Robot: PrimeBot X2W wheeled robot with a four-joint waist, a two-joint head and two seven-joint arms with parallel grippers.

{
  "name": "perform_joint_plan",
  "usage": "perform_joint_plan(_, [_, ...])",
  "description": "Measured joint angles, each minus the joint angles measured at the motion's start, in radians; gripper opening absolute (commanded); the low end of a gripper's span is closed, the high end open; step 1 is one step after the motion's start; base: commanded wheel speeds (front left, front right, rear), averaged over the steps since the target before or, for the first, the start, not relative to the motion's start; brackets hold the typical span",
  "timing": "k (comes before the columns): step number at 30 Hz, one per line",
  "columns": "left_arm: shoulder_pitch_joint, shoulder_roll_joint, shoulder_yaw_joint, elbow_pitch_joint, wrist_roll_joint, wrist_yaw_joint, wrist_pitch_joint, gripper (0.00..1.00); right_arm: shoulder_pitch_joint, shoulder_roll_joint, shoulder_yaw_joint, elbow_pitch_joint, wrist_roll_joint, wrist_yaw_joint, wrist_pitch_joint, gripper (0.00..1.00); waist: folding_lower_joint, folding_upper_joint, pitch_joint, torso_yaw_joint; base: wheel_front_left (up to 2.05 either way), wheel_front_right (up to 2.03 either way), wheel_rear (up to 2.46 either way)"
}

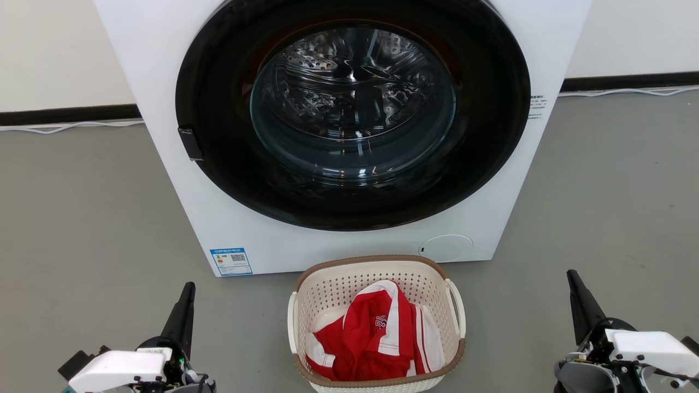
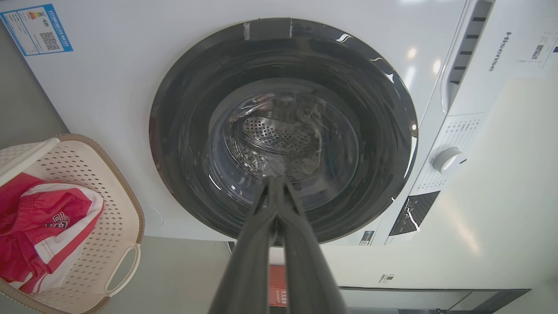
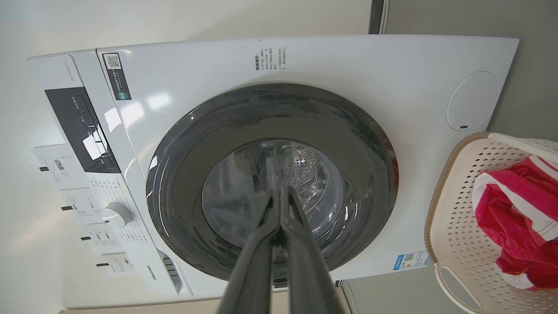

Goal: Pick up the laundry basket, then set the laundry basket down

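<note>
Laundry basket point(image 1: 333, 289) right of left pincer point(image 1: 189, 288)

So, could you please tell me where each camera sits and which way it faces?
Head view: on the head, facing forward and down at the washer and laundry basket; left gripper and right gripper at bottom corners.
Left wrist view: on that wrist, along its shut fingers toward the washer.
Right wrist view: likewise, along its shut fingers.
Shared: washer and laundry basket.
</note>
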Motion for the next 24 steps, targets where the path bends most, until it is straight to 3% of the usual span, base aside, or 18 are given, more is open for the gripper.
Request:
perform_joint_plan(12, [0.0, 0.0, 0.0, 0.0, 0.0, 0.0, 0.0, 0.0, 0.0, 0.0, 0.0, 0.0, 0.0, 0.0, 0.0, 0.0, 0.0, 0.0, 0.0, 0.0, 0.0, 0.0, 0.0])
perform_joint_plan(13, [0.0, 0.0, 0.0, 0.0, 0.0, 0.0, 0.0, 1.0, 0.0, 0.0, 0.0, 0.0, 0.0, 0.0, 0.0, 1.0, 0.0, 0.0, 0.0, 0.0, 0.0, 0.0, 0.0])
perform_joint_plan(24, [0.047, -0.009, -0.013, 0.048, 0.002, 0.001, -0.02, 1.0, 0.047, 0.008, 0.006, 0.03, -0.001, -0.001, -0.011, 1.0, 0.0007, 0.0, -0.002, 0.0, 0.0, 0.0, 0.0])
